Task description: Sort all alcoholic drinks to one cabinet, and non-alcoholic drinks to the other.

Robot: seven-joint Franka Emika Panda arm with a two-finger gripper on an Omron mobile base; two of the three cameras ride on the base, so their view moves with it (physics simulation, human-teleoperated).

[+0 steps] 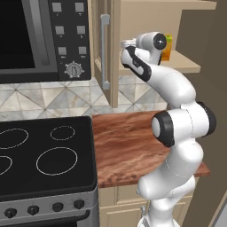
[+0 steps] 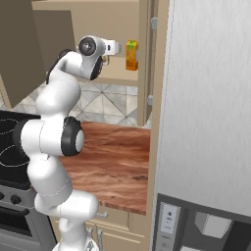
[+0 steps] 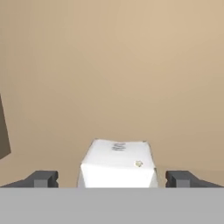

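A small white-cream carton (image 3: 117, 164), one of the non-alcoholic drinks, stands on the pale shelf (image 3: 131, 87) between my gripper's (image 3: 113, 180) two dark fingertips (image 3: 43, 178). There is a clear gap on each side of it, so the gripper is open and not touching it. An orange-yellow carton (image 2: 131, 55) stands upright on the same shelf (image 1: 188, 65) of the narrower tan cabinet, just right of my hand; in the left base view this carton (image 1: 168, 49) is partly hidden behind my wrist. The alcoholic drinks and the wider cabinet are out of view.
The cabinet's open door (image 1: 114, 66) with its grey bar handle (image 1: 105, 51) stands left of my arm. Below lies a wooden counter (image 1: 126, 142), with a black stove (image 1: 44, 155) and a microwave (image 1: 26, 35) to the left. A grey fridge (image 2: 211, 98) rises on the right.
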